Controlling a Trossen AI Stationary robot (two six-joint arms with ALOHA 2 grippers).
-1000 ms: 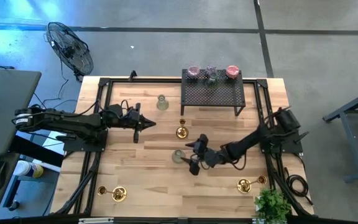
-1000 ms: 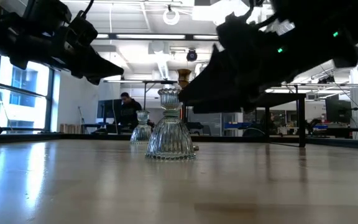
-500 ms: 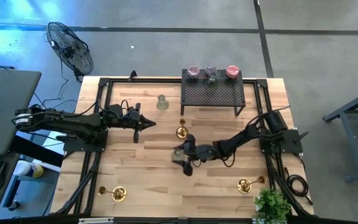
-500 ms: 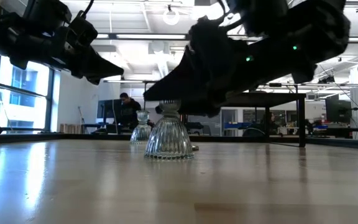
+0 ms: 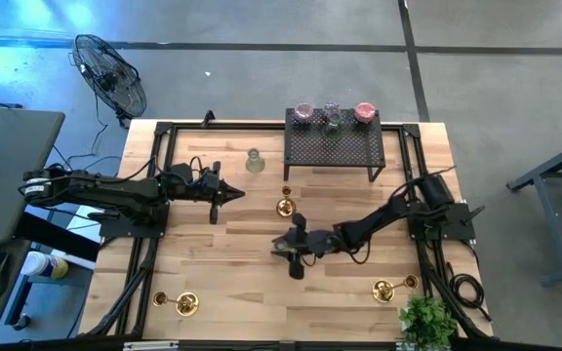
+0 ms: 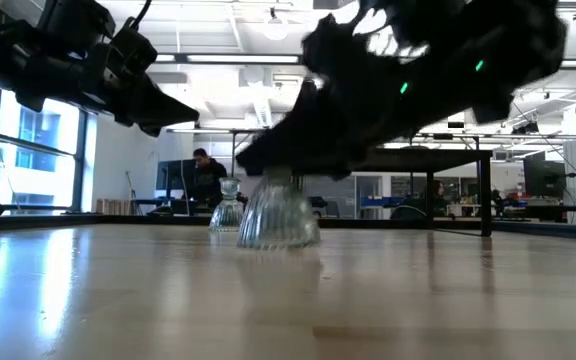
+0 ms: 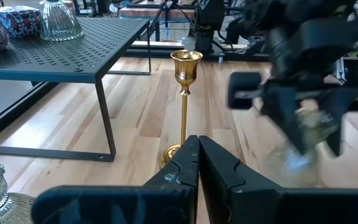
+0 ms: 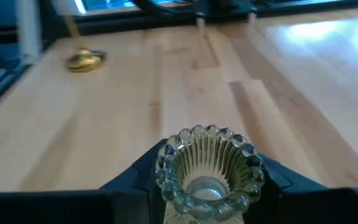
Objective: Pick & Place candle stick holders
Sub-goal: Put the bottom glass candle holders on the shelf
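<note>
Clear ribbed glass candle holder (image 8: 207,174) sits between the right gripper's (image 5: 286,246) fingers near mid-table.
Its jaws have narrowed onto the scalloped neck — dark fingers press both sides, and in the low view the flared base (image 6: 279,216) looks tilted, just off the wooden table (image 5: 222,283). To the left, the left gripper (image 5: 234,193) hovers with jaws fully closed and empty — a tall brass candlestick (image 7: 184,106) stands just beyond it, beside the black perforated rack (image 5: 333,146).

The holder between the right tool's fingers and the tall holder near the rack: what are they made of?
The ribbed holder in the right tool looks like clear pressed glass: see-through, fluted, beaded rim. The tall holder looks like polished brass: golden, shiny.
</note>
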